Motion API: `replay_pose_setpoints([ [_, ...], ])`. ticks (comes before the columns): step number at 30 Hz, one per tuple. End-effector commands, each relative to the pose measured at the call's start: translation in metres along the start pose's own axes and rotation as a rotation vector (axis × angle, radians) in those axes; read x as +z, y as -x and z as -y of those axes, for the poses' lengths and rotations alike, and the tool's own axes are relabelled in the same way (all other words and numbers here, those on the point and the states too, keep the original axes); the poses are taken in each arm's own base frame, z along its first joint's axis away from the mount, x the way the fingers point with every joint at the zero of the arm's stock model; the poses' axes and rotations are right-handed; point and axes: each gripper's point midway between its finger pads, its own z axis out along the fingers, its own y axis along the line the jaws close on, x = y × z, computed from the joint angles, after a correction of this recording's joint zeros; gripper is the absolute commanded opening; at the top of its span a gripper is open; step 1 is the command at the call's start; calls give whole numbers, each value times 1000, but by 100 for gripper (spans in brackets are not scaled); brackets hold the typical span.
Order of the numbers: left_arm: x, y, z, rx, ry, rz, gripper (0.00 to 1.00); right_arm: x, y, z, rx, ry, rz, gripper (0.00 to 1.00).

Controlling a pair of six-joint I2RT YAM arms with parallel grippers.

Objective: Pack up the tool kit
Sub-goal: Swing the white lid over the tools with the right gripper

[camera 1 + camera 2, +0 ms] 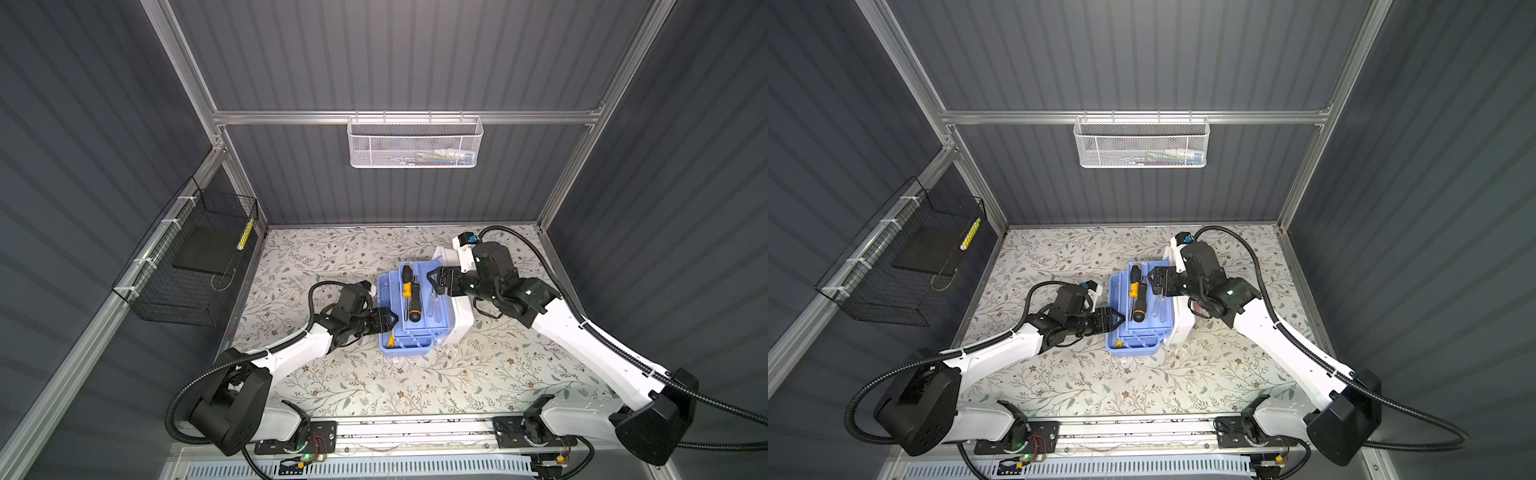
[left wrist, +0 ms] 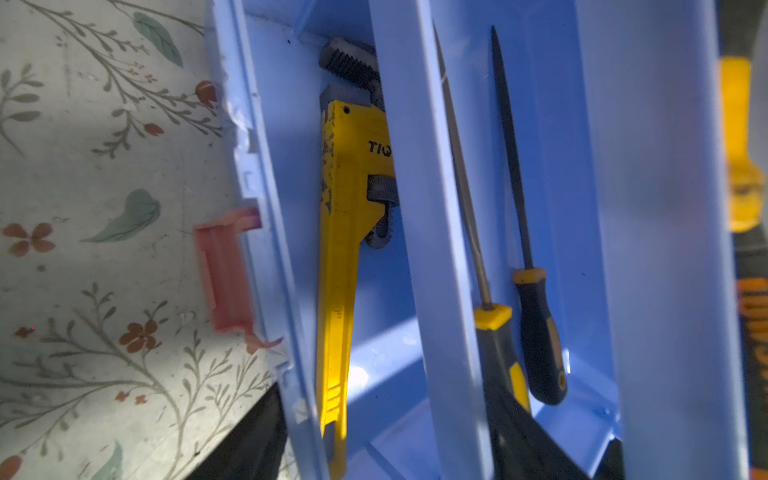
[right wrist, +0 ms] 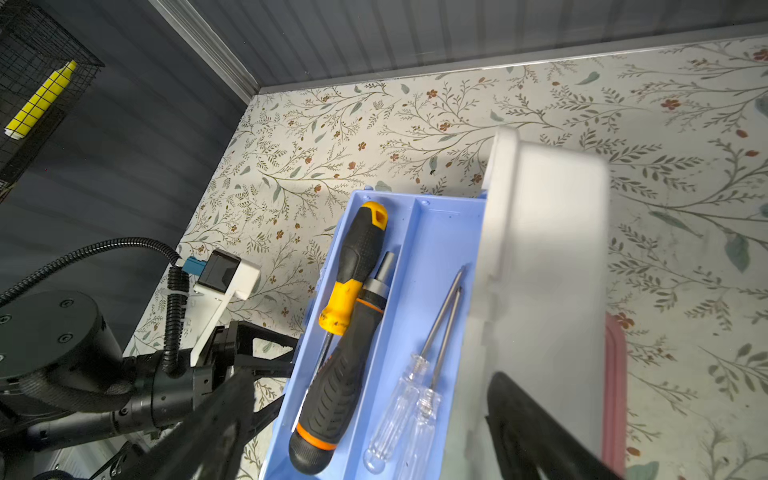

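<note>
- The tool kit's light blue plastic base (image 1: 405,353) stands on the floral-patterned tabletop (image 1: 374,386), and every place below is given from that base.
- The white rectangular plastic lid (image 1: 461,320) is swung open on the base's far-from-latch side; it looks propped rather than flat, probably so the inside stays reachable.
- The light blue compartment tray (image 3: 436,232) rests on top of the base, shifted toward the lid; that leaves a strip of the base uncovered on the latch side.
- The yellow metal pipe wrench (image 2: 345,232) lies lengthwise in that uncovered strip, against the base's wall, beside two thin black-and-yellow-handled tools (image 2: 536,332); long, heavy pieces seem to go low.
- The tray carries a thick black-and-orange screwdriver (image 3: 332,395), a black-and-yellow one (image 3: 361,257) and two clear-handled ones (image 3: 399,407).
- The left gripper (image 1: 388,322) sits at the base's latch-side wall near the pink plastic latch (image 2: 224,274); its claw is wide, one finger outside the wall; I cannot tell whether it presses.
- The right gripper (image 1: 432,283) hovers over the tray's lid-side edge, claw wide and empty; likely placed to seat the tray or take the lid.
</note>
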Motion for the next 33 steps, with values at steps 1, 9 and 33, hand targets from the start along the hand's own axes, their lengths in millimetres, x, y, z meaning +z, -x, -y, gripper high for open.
replay_pose_setpoints([
  [1,3,-6,-1,14,4,-32,73,-18,6,10,-33,-53,57,90],
  [9,3,-5,2,6,-6,-29,73,-17,-15,33,-47,-138,16,94],
  [33,-50,5,-18,11,195,65,82,23,-43,-12,70,181,-106,81],
])
